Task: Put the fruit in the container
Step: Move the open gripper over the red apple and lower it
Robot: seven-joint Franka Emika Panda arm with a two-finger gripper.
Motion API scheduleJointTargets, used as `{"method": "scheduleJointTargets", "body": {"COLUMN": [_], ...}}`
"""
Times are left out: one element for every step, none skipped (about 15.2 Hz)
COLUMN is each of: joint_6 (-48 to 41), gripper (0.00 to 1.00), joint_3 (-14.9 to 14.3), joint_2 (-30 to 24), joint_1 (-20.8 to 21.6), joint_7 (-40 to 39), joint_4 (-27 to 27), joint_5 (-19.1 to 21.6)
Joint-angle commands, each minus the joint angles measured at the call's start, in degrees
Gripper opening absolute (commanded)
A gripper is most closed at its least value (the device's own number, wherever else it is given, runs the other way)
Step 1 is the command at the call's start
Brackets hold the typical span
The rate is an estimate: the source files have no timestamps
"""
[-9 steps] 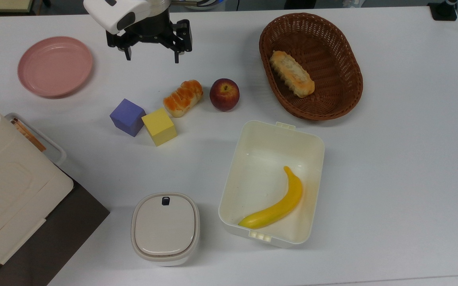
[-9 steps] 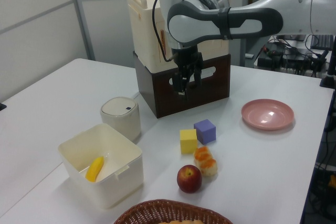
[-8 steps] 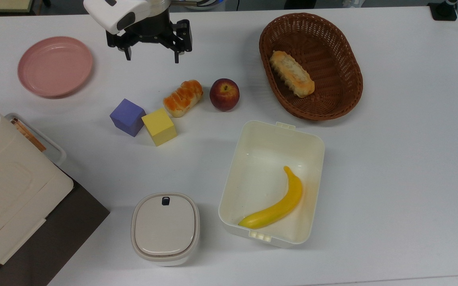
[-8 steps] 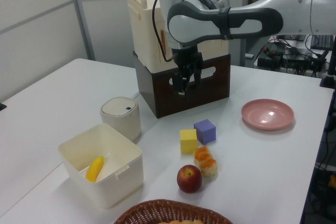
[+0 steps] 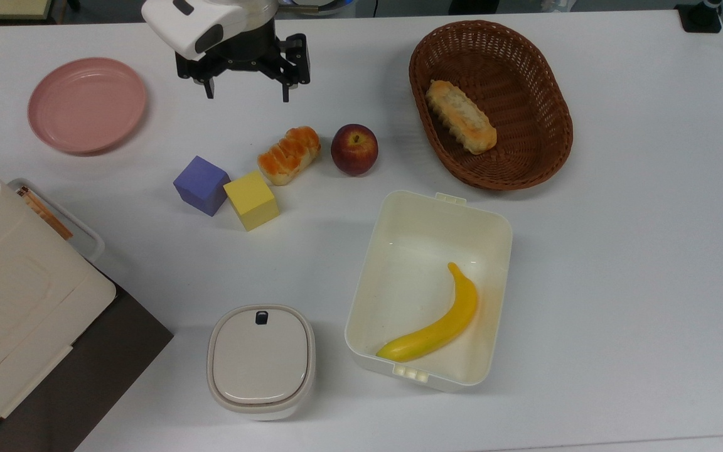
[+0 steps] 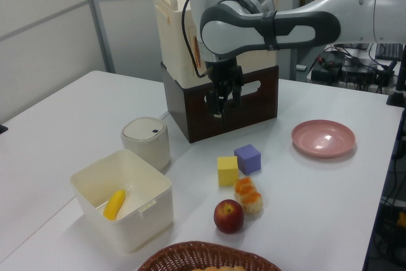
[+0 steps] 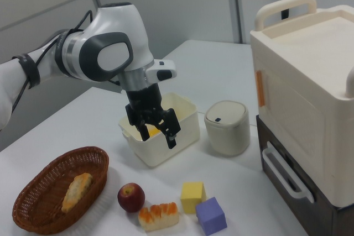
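The fruit, a dark-red apple, rests on the white table beside an orange-glazed bread roll; it also appears at the near edge in the left view and in the right view. The container is a cream-white rectangular tub below the apple in the top view, with a yellow banana lying inside. My gripper hovers open above the table, up and to the top view's left of the apple, holding nothing. In the left view the gripper hangs well above the cubes.
A brown wicker basket with a bread loaf sits at the top view's upper right. A purple cube and a yellow cube stand left of the roll. A pink plate, a lidded white box and a large cream case occupy the left.
The gripper has shifted slightly toward the top view's right, still open. Nothing on the table has moved.
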Motion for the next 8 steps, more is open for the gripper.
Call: {"method": "scheduleJointTargets", "body": {"joint_6": [-0.18,-0.71,-0.88,-0.8,-0.8,-0.89,-1.06,-1.41], "gripper": [1.0,1.0,1.0,1.0,1.0,1.0,1.0,1.0], "joint_3": [-0.27,-0.27,-0.27,-0.27,-0.27,-0.27,-0.27,-0.27], "joint_2": [-0.73,-0.73,-0.73,-0.64,-0.12,0.23,0.24,0.24], "joint_1": [1.62,2.59,3.2,3.21,3.38,3.47,3.56,3.91], "joint_7": [-1.15,-1.15,-1.23,-1.23,-1.93,-3.68,-5.96,-8.15], "joint_4": [-2.21,-2.73,-3.09,-3.09,-3.09,-3.09,-3.27,-3.79], "joint_5": [0.44,0.27,-0.25,-0.35,-0.35,-0.43,-0.44,-0.44]}}
